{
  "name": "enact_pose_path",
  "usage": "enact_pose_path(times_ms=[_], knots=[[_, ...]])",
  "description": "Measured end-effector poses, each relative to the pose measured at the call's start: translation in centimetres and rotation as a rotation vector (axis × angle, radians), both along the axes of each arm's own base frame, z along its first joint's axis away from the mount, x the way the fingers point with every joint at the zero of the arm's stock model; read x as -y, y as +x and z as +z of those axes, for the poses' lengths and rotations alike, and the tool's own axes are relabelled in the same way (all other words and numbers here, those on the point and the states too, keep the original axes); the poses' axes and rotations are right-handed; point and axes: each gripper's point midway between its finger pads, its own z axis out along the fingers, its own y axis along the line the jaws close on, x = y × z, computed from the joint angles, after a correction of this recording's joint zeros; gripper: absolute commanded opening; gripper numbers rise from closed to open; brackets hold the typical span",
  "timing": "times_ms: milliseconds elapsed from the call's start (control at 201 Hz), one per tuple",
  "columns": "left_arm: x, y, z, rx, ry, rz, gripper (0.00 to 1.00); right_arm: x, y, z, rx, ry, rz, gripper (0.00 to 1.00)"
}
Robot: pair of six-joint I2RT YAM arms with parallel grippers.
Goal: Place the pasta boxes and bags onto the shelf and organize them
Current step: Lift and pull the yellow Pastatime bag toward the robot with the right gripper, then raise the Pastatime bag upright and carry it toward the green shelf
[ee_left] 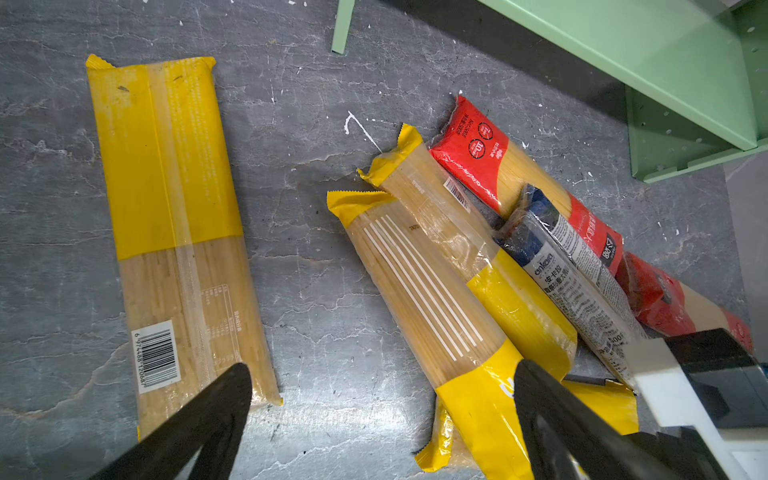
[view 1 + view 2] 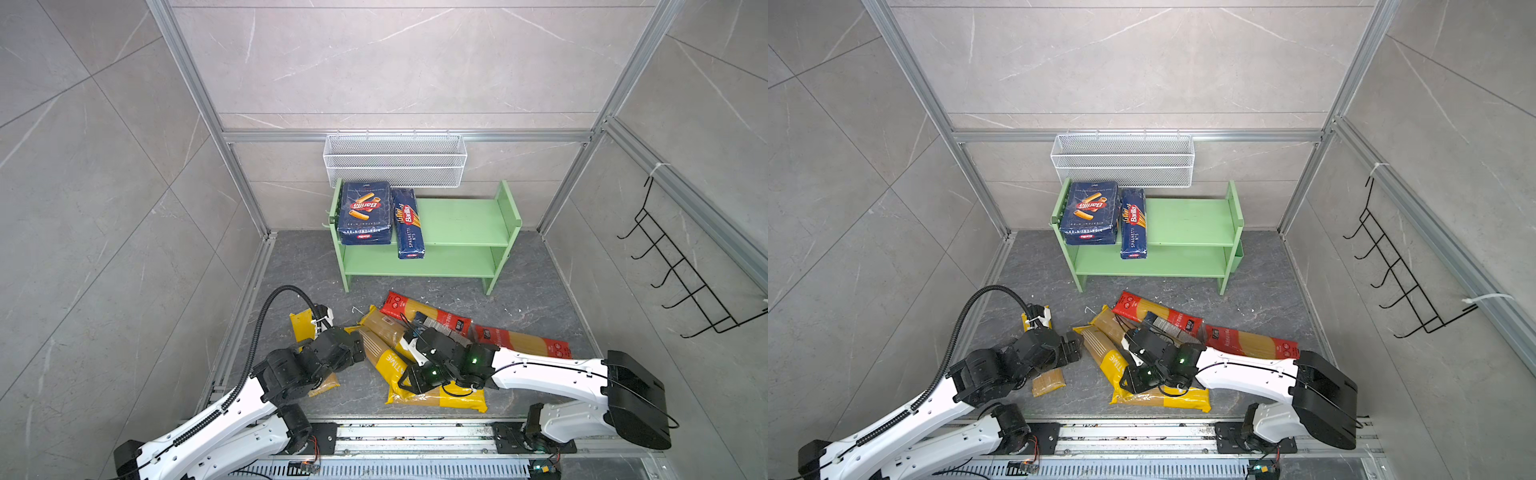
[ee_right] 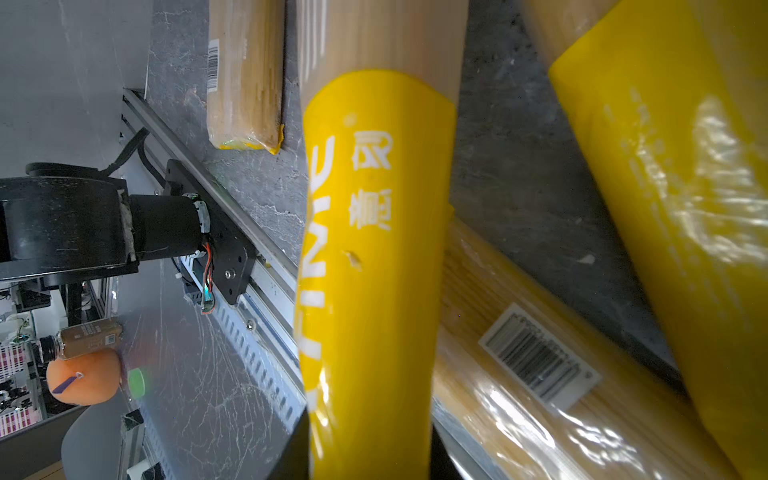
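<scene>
Nearest, the right hand (image 3: 368, 449) had closed on the yellow end of the TIME packet (image 3: 374, 208), which ran between its jaws and crossed over another yellow packet (image 2: 440, 401) lying crosswise at the surface's (image 2: 540, 299) near edge. Whether the held packet had come clear of that one could not be told. Beside it the left hand (image 1: 382, 370) hung wide and empty above bare surface, between a lone packet (image 1: 174, 232) and the pile.

Further back the pile held one more yellow packet (image 1: 453, 224), a black-and-white packet (image 1: 582, 282) and two red-ended packets (image 2: 428, 311) (image 2: 523, 340), all leaning on one another. Beyond stood the shelf (image 2: 457, 245), with the rigatoni box (image 2: 365, 212) and spaghetti box (image 2: 409, 224) side by side at the left of its top tier, the spaghetti box overhanging the front edge.

So the boxes looked done and the bags stage was just opening: all seven were off the shelf. Next, the right hand would probably need to lift its packet clear of the crosswise one, keep it level since a long slim bag gripped near one end may sag, and lay it on a free stretch of the shelf.
</scene>
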Motion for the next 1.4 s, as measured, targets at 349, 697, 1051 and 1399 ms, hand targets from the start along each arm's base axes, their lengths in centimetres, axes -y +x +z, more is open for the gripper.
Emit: enact_pose_path(times_ms=[349,697,1051,1399], knots=[[0.5,0.1,0.0,-0.006,-0.015,-0.009,1.0,1.3,0.5,0.1,-0.031,0.08,-0.047,0.0],[1.0,0.3,-0.6,-0.026,0.002,-0.013,1.0,2.0,1.4,1.4,-0.068,0.195,-0.104,0.0],[3.0,0.5,-3.3,-0.07,-0.044,-0.038,0.89,2.9,2.8,3.8,-0.03,0.26,-0.153,0.0],[3.6,0.3,-4.2,-0.094,-0.064,-0.05,0.98,5.9,3.2,5.6,0.025,0.233,-0.233,0.0]])
